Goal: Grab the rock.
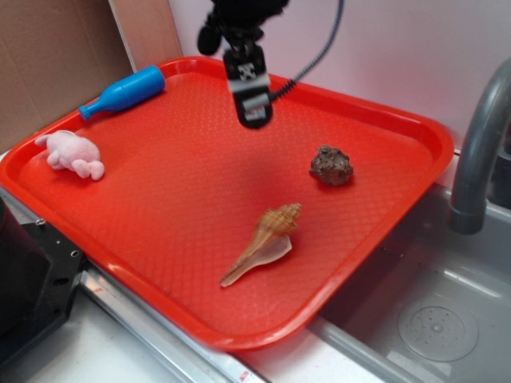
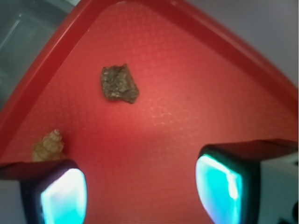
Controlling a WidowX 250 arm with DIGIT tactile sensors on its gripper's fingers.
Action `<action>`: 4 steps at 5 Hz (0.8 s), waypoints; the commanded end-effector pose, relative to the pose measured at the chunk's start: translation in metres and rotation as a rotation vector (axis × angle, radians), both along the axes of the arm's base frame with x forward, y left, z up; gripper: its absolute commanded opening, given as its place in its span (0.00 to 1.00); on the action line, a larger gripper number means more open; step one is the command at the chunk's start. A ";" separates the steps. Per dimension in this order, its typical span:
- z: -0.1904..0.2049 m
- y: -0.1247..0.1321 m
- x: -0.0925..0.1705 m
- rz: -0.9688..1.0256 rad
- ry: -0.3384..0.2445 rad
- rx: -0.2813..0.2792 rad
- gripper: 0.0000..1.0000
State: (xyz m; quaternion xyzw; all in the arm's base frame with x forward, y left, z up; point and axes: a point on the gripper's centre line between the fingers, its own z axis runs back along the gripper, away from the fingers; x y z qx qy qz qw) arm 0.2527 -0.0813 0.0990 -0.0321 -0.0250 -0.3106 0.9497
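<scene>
Gripper (image 1: 253, 120) hangs over the tray (image 1: 200, 183), jaws spread, seen in both views. The rock (image 1: 331, 165) lies at its four o'clock, apart; seashell (image 1: 267, 239) beyond.

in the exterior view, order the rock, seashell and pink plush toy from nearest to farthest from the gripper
From the gripper:
1. rock, to its right in the picture, toward the sink.
2. seashell, below it, near the tray's front edge.
3. pink plush toy, far left of the tray.
</scene>
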 end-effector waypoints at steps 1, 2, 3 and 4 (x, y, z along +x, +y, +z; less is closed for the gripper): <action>0.016 -0.008 0.007 -0.014 -0.056 -0.020 1.00; 0.009 -0.017 0.013 -0.070 -0.078 0.057 1.00; 0.002 -0.033 0.018 -0.118 -0.110 0.067 1.00; -0.015 -0.043 0.023 -0.140 -0.082 0.058 1.00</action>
